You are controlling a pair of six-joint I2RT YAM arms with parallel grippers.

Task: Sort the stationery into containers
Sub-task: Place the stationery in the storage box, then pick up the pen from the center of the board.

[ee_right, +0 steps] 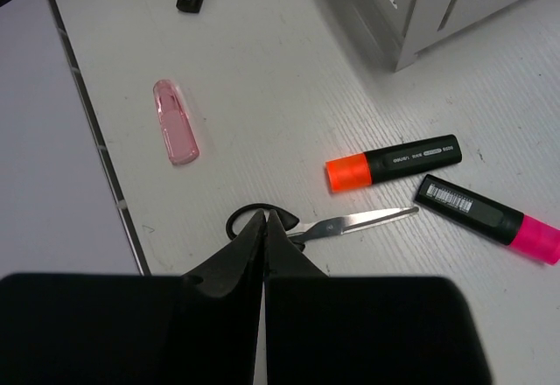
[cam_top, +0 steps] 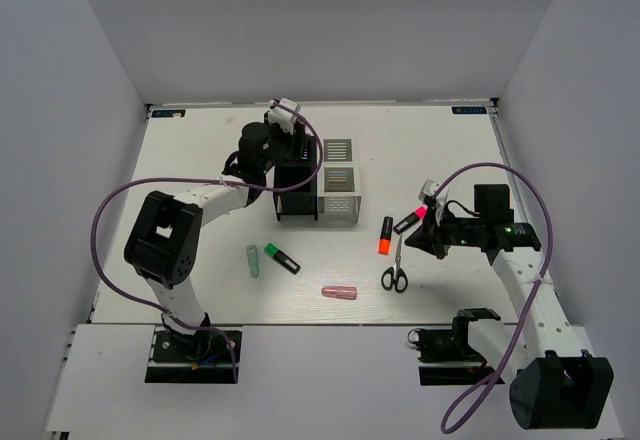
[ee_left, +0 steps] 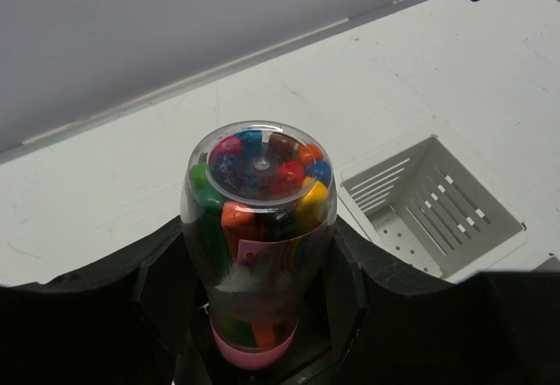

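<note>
Two grippers logged. My left gripper (ee_left: 258,315) is clamped on a clear tube of coloured markers (ee_left: 258,184), upright at lower centre of its wrist view. In the top view it sits at the black organiser's (cam_top: 297,195) far edge. The white organiser (ee_left: 437,210) lies right of the tube.

My right gripper (ee_right: 265,227) has its fingers pressed together, empty, over the scissors (ee_right: 359,221) at mid-frame. Orange highlighter (ee_right: 394,162) and pink highlighter (ee_right: 486,219) lie to the right, pink tube (ee_right: 175,133) upper left.
</note>
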